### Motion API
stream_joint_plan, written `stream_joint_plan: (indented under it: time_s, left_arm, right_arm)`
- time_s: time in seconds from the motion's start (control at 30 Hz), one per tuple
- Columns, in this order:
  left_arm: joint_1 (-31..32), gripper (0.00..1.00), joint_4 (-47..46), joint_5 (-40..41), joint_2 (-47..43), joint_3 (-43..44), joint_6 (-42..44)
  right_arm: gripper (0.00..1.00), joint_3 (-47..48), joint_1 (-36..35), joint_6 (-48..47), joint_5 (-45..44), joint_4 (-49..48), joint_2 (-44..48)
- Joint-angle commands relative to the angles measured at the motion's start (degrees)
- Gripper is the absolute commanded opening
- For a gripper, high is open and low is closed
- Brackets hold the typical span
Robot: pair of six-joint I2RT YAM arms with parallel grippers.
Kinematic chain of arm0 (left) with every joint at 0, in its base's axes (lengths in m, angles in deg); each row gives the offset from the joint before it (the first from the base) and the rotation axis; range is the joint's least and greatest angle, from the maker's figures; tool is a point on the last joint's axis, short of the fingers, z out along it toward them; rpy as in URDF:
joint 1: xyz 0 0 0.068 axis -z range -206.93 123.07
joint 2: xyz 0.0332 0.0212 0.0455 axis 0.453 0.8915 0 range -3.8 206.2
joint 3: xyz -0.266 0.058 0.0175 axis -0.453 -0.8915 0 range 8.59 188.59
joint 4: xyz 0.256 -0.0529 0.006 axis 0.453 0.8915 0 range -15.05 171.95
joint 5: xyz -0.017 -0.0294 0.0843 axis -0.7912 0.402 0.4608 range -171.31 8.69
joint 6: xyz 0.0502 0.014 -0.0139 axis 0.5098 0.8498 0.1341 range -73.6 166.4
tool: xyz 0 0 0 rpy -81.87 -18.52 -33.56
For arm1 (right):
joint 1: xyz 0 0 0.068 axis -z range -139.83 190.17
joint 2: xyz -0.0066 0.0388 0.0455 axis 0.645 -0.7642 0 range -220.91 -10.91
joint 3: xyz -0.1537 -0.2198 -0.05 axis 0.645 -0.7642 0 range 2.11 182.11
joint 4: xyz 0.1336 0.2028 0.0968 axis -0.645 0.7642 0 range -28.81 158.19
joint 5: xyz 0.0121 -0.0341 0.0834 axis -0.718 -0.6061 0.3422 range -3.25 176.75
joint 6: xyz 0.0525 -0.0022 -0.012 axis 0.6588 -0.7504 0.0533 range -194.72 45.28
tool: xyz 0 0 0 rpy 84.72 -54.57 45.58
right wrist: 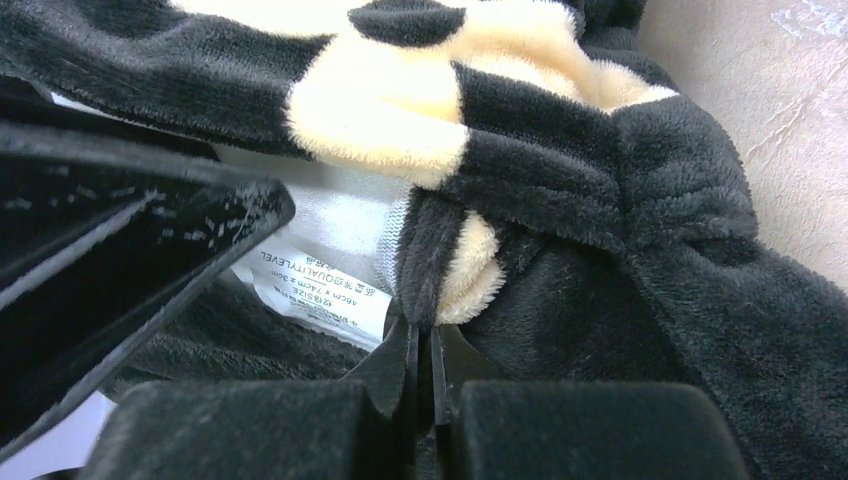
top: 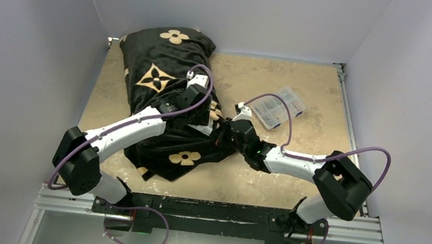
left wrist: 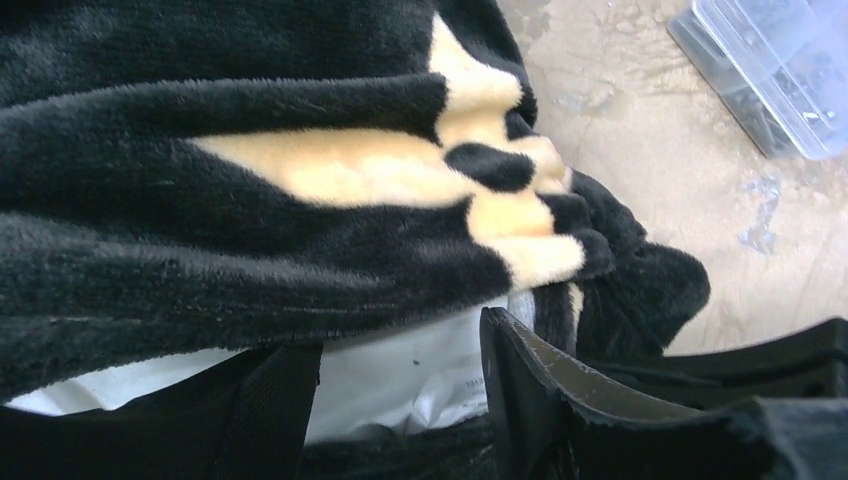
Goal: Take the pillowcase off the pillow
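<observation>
Tan tabletop (top: pixel 292 184): we see pillowcase (top: pixel 165 62) lying left of centre, pillow (left wrist: pixel 420 370) showing white at its mouth. Right gripper (right wrist: pixel 422 338) pinched tight on black hem fold; left gripper (left wrist: pixel 392 345) gapes over pillow, gripping nothing.

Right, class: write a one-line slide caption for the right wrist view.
Right gripper pinches a fold of the black pillowcase, white pillow and printed label showing beside it.
</observation>
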State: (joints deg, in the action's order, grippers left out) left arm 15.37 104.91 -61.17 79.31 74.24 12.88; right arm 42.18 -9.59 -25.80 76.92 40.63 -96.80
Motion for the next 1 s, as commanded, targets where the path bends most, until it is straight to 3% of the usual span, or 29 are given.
stream_joint_plan:
  time_s: [0.0, 0.2, 0.5, 0.67, 0.73, 0.83, 0.97]
  left_arm:
    - [0.0, 0.59, -4.6, 4.8, 2.1, -0.8, -1.1]
    - [0.0, 0.74, -6.3, 3.6, 7.7, -0.9, -2.0]
    - [0.0, 0.75, -6.9, 5.1, 13.6, -4.1, -3.2]
    - [0.0, 0.53, -8.1, 4.5, 13.8, -6.0, -3.2]
    - [0.0, 0.38, -8.2, 4.9, 13.0, -6.3, -2.8]
    - [-0.1, 0.04, -7.6, 5.9, 10.3, -6.2, -2.2]
    - [-1.8, 0.00, -6.2, 5.6, 4.7, -4.1, -1.5]
  right_arm:
    - [0.00, -1.6, 0.3, 0.0, 0.5, -1.3, -1.0]
    - [0.00, -1.8, 0.3, 0.0, 0.7, -2.0, -0.8]
    - [0.00, -2.9, 0.3, 0.7, 0.2, -1.9, 0.6]
    - [0.00, -3.0, 0.3, 2.1, 0.1, -0.6, 1.6]
    - [0.00, -3.2, 0.3, 3.0, -1.0, 0.3, 2.9]
    - [0.00, -3.5, 0.3, 4.5, -3.2, 2.0, 5.3]
    - [0.00, -4.0, 0.4, 6.0, -5.0, 3.6, 7.9]
